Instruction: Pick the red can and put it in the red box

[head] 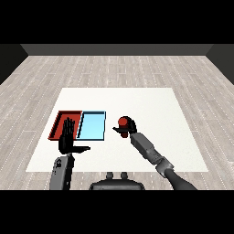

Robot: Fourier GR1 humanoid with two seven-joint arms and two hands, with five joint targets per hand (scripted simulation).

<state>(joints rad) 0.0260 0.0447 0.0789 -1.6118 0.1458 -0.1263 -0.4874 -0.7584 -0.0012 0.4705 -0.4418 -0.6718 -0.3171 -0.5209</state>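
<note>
Red can (122, 121) sits clasped in the right hand (130, 126); left hand (68, 137) spread flat, holding nothing.

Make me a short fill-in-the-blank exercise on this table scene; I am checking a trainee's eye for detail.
1. The red can is held by the robot's ____ hand.
2. The red tray lies to the ____ of the light blue tray in the head view.
3. The left hand, fingers straight, holds ____.

Missing words: right; left; nothing
</note>
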